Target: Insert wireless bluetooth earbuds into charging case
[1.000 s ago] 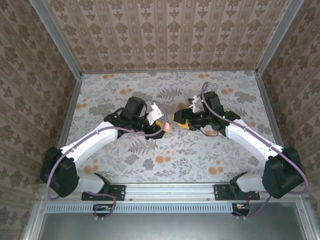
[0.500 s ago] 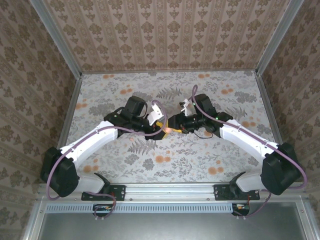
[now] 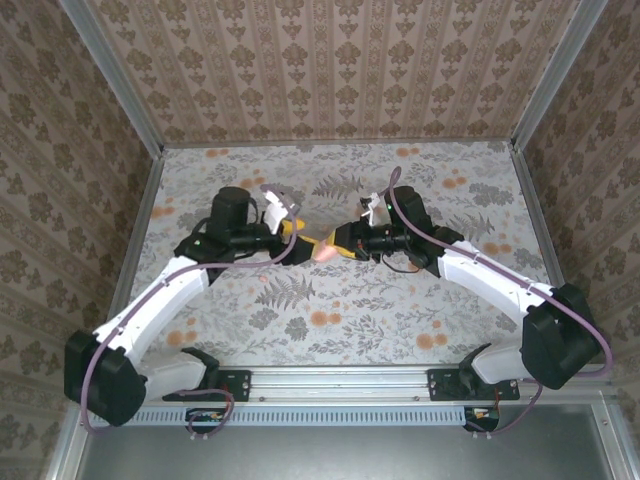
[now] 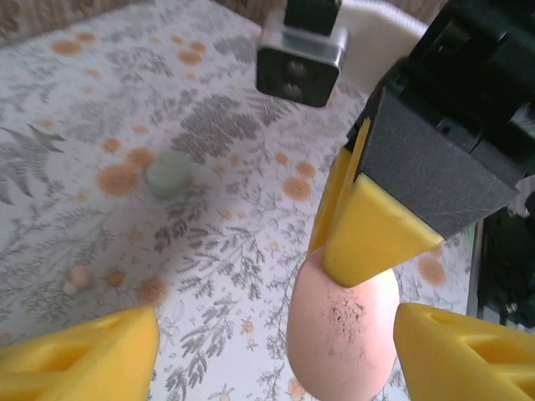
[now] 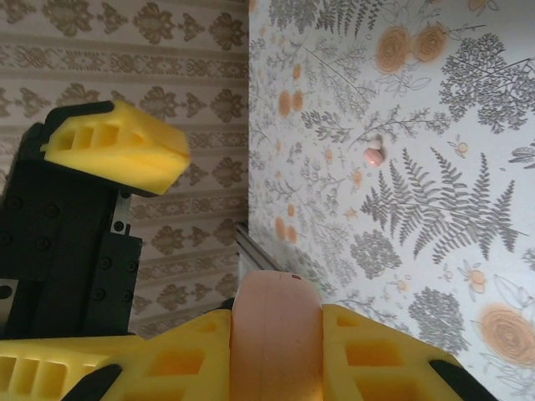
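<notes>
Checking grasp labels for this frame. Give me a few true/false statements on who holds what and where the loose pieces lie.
1. The right gripper is shut on the pink case. True.
2. The left gripper is clamped on the pink case too. False: its fingers stand wide apart, not pressing the case.
3. A pinkish earbud lies on the table. True.
4. The greenish piece sits between the left gripper's fingers. False: it lies on the table beyond them.

No txt, labels, brand marks, nos. or signs legible in any view; nothing to read.
</notes>
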`<action>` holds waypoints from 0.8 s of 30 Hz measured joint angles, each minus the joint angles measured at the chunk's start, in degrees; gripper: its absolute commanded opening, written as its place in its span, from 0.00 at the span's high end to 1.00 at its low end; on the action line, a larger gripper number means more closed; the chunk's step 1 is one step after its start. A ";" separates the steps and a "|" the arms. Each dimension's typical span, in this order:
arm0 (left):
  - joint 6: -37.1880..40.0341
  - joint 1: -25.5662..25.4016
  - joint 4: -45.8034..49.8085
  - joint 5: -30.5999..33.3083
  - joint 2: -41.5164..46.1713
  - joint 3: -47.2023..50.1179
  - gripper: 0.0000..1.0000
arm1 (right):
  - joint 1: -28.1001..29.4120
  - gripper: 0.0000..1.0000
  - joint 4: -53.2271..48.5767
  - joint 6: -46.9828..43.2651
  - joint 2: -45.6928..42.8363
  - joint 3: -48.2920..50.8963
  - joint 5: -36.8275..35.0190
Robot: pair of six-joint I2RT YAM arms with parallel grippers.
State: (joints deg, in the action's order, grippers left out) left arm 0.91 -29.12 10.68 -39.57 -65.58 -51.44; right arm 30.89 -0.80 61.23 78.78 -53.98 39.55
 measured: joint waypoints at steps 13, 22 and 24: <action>-8.31 -1.11 -29.33 -9.77 5.57 15.43 0.27 | -1.62 0.82 11.19 13.84 0.07 1.44 1.07; -13.77 -1.60 -46.90 -9.09 -0.13 16.65 0.27 | -1.77 0.82 12.52 18.80 -2.56 1.44 0.81; -14.93 -1.60 -48.39 -9.07 -1.05 16.79 0.27 | -1.77 0.82 13.33 19.54 -3.39 1.44 0.79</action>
State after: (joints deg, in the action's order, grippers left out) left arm -14.02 -30.72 -37.71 -48.64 -66.63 -34.65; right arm 29.12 12.53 80.77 75.40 -52.53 40.34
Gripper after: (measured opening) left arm 0.729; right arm 0.236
